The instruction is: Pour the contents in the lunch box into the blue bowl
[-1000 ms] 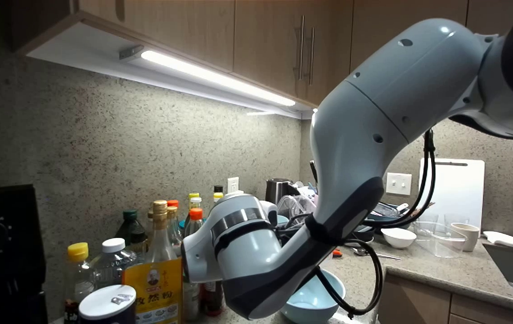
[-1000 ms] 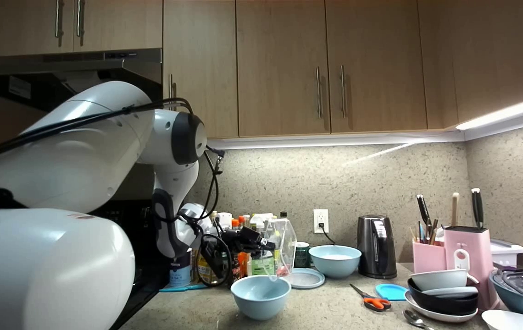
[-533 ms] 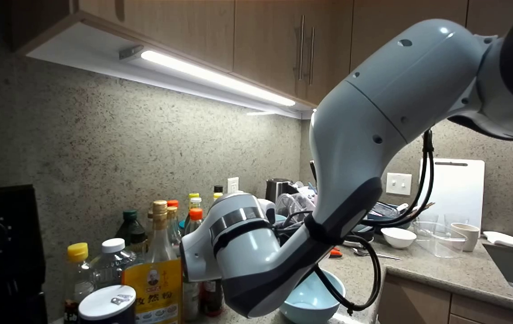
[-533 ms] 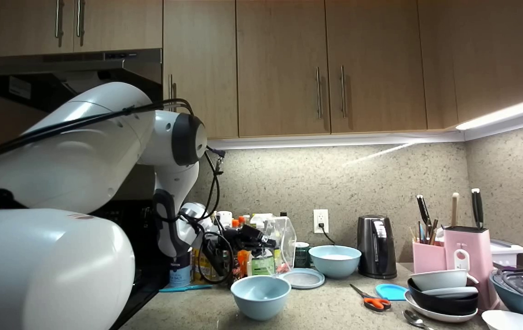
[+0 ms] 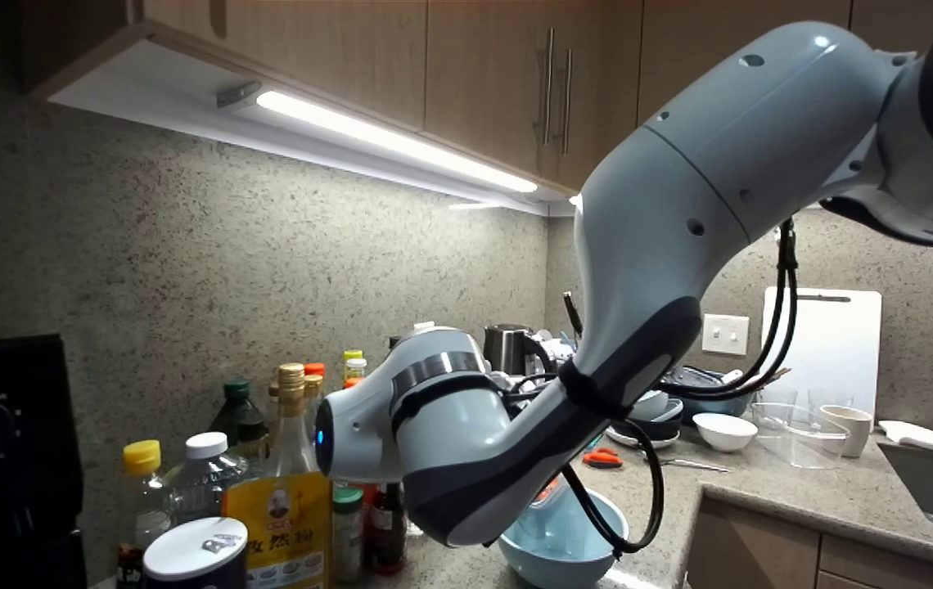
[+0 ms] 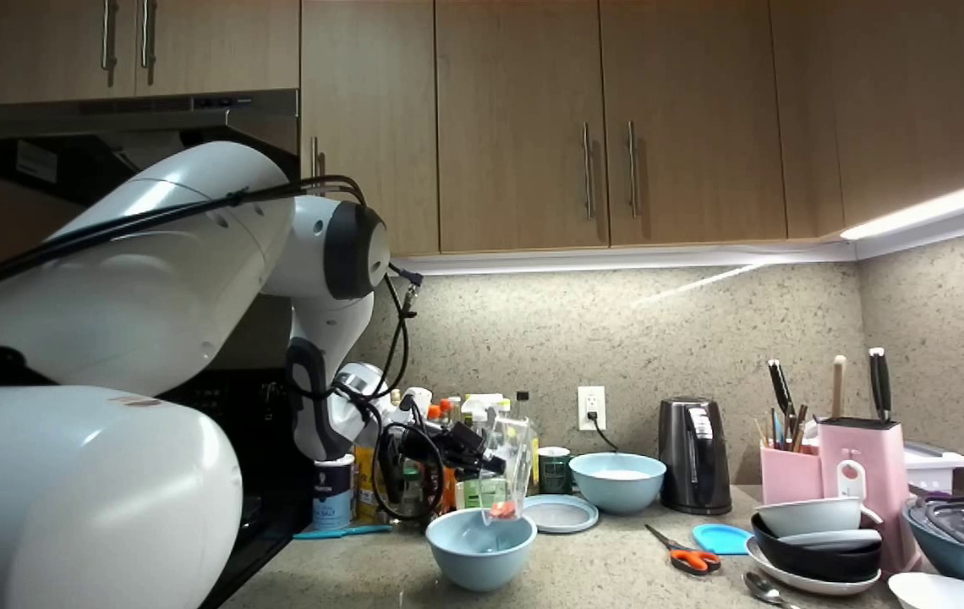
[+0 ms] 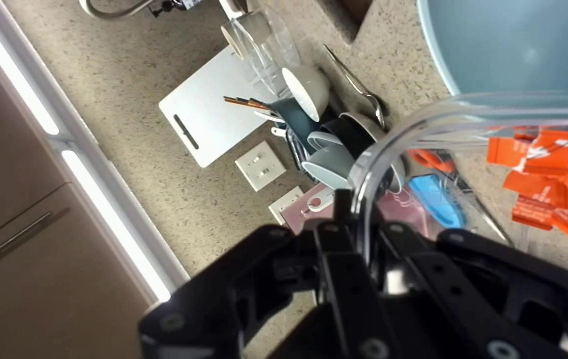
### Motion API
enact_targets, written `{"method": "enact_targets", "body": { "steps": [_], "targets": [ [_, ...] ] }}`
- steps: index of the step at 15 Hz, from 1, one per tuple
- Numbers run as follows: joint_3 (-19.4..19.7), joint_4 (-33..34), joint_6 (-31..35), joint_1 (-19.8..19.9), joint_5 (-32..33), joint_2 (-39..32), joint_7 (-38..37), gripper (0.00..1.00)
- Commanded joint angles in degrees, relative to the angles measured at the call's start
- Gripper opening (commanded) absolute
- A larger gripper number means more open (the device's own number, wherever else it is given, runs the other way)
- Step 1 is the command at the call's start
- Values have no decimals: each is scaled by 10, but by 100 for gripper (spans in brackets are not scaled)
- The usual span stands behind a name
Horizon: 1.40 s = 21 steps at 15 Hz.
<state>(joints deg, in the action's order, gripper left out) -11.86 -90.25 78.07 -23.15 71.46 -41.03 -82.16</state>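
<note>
The lunch box shows as a clear plastic box (image 6: pixel 518 452), with its rim (image 7: pixel 468 107) large in the wrist view. The contents are orange-red packets (image 7: pixel 553 174), gathered low in the box; they also show in both exterior views (image 6: pixel 502 509) (image 5: pixel 547 489). My gripper (image 7: pixel 358 212) is shut on the box's edge, with a finger on each side. The box is tilted steeply, its lower end at the far right of the blue bowl's rim in an exterior view. The light-blue bowl (image 6: pixel 480 558) stands on the counter; part shows in the wrist view (image 7: pixel 508 45).
A second light-blue bowl (image 6: pixel 617 484) and a round lid (image 6: pixel 562 514) stand behind. Several bottles (image 5: pixel 290 425) line the wall beside the arm. Orange-handled scissors (image 6: pixel 693 559), a kettle (image 6: pixel 693 457) and stacked bowls (image 6: pixel 820 541) are to the right.
The arm has risen slightly and the wrist has turned. The box and its packets have swung left and lower in an exterior view, to the bowl's rim. The grip is unchanged.
</note>
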Motion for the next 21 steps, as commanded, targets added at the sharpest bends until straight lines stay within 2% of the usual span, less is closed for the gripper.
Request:
{"method": "enact_targets", "body": {
  "steps": [1, 5, 6, 7, 8, 9, 10, 12, 14, 21],
  "targets": [
    [-3, -24, 22, 15, -19, 28, 34, 1],
    [7, -29, 12, 16, -31, 37, 14, 1],
    [9, -23, 1, 15, -35, 29, 34, 1],
    [1, -32, 24, 27, -46, 38, 62, 1],
    [13, -1, 12, 9, -31, 12, 27, 6],
    [13, -3, 13, 11, -38, 12, 37, 6],
    [13, -4, 13, 12, -40, 12, 41, 1],
    [36, -4, -41, -19, 0, 1, -13, 1],
    [42, -4, -79, -32, 20, -8, -40, 1],
    [35, 10, -211, -63, 33, -38, -88, 1]
  ]
}}
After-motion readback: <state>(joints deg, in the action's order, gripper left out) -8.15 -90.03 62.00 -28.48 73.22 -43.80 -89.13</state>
